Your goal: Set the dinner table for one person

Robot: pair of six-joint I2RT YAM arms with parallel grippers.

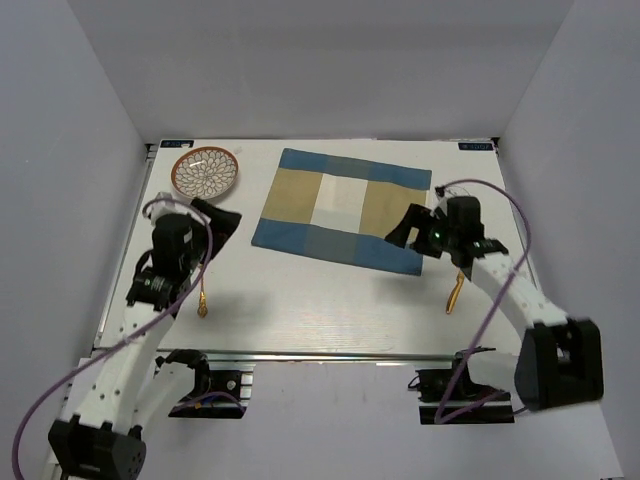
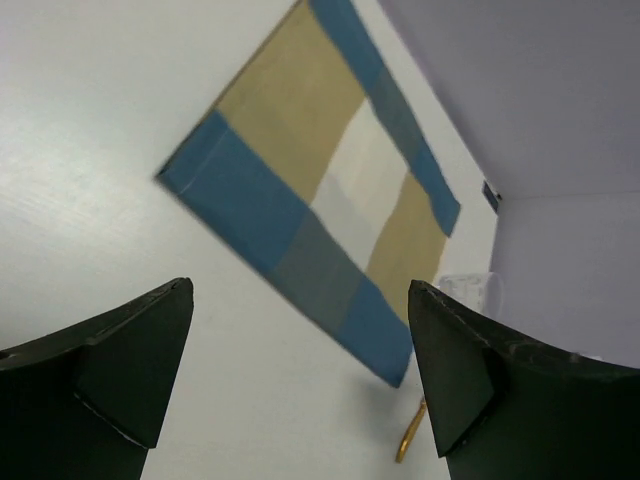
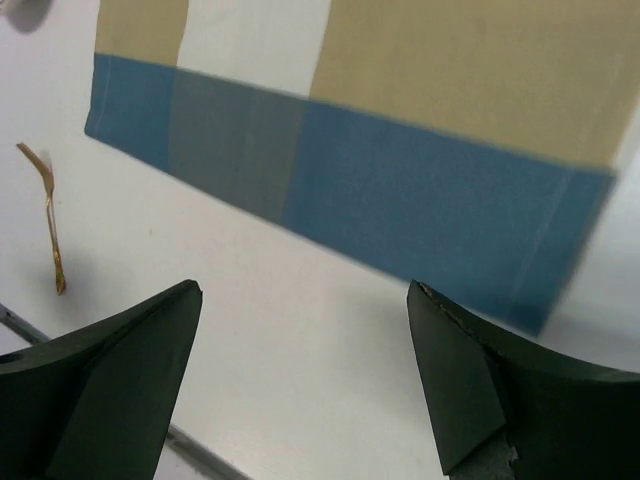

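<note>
**Left gripper** [image 2: 300, 295]: jaws spread wide, nothing between the dark fingers [image 2: 130, 360]. In the top view it stands at 9 o'clock of the placemat, just off its left edge.

**Right gripper** [image 3: 305, 295]: jaws spread wide and likewise empty. It is over the placemat's near right corner, at about 4 o'clock from the cloth's middle.

**Placemat** [image 1: 340, 208]: blue-and-tan checked cloth with a pale centre square, lying flat between the two grippers.

**Patterned dish** [image 1: 205, 172]: round with a reddish rim, at 11 o'clock of the left gripper, near the far left corner.

**Left gold utensil** [image 1: 203, 300]: slim, at 6 o'clock of the left gripper.

**Right gold utensil** [image 1: 455, 290]: slim, at 5 o'clock of the right gripper.

**Dinner table** [image 1: 330, 300]: large white top carrying everything listed, with a metal rail along its 6 o'clock edge.
</note>
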